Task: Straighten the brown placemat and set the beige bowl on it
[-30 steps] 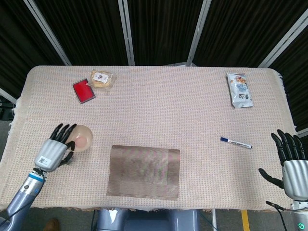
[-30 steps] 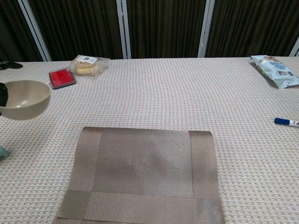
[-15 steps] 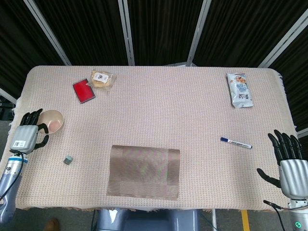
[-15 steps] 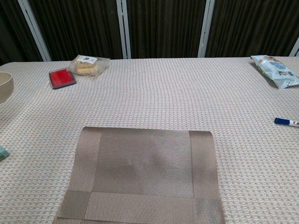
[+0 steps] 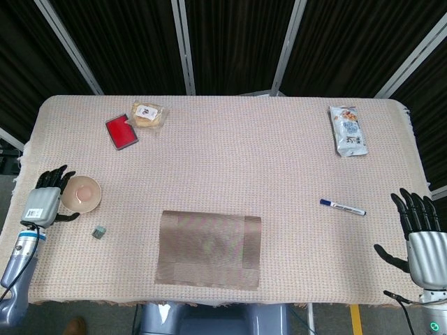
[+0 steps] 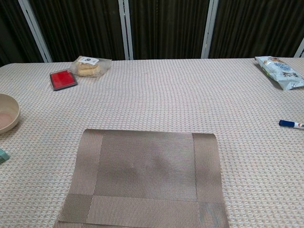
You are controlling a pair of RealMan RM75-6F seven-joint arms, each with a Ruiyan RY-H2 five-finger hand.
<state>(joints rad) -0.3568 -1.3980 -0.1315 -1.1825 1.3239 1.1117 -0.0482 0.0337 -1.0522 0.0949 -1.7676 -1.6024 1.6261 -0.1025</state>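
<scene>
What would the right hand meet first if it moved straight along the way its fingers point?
Probably nothing: the right hand points up the table's right edge; the blue marker and snack packet lie off to its left.

One brown placemat (image 5: 209,248), one beige bowl (image 5: 81,193) and one blue marker (image 5: 342,207). One red pad (image 5: 121,132), two snack packets (image 5: 149,114) (image 5: 348,130), one small grey cube (image 5: 100,232).

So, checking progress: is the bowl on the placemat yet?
No. The beige bowl sits by the left hand, apart from the brown placemat.

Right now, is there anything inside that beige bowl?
The beige bowl looks empty: the head view shows only its pale pinkish bottom. The left hand is at its rim, hiding that outer side.
</scene>
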